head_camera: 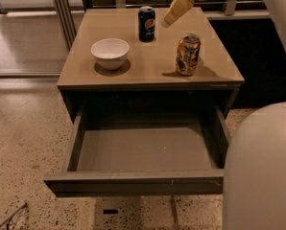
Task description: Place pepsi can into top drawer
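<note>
The pepsi can (146, 23), dark blue with a round logo and silver top, stands upright at the back middle of the table top (148, 71). My gripper (174, 12) hangs above the table's back right, just right of the pepsi can and a little higher, apart from it. The top drawer (138, 150) is pulled wide open below the table top, and its inside is bare.
A white bowl (110, 53) sits on the left of the table top. A gold-brown dented can (187, 54) stands on the right, in front of the gripper. Part of my pale body (263, 166) fills the lower right. Speckled floor surrounds the table.
</note>
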Controlling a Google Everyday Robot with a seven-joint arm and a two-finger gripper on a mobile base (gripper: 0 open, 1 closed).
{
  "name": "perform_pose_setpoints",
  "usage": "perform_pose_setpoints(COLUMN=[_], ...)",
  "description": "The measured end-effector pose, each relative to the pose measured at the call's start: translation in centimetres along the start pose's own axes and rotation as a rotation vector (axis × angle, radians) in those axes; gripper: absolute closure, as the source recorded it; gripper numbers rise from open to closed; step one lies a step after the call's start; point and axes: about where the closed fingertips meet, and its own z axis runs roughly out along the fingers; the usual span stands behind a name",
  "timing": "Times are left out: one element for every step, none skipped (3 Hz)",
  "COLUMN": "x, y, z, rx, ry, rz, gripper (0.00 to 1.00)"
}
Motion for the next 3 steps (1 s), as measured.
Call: perform_pose_setpoints(x=[-1.0,-1.2,-0.8], y=[-1.7,-3.4,-4.3], z=[3.7,7.2,10.3], rx=[0.048,0.097,0.116], ry=[-0.014,-0.026,-0.039], rz=[0.027,0.067,0.115], gripper=[0.0,0.0,0.0])
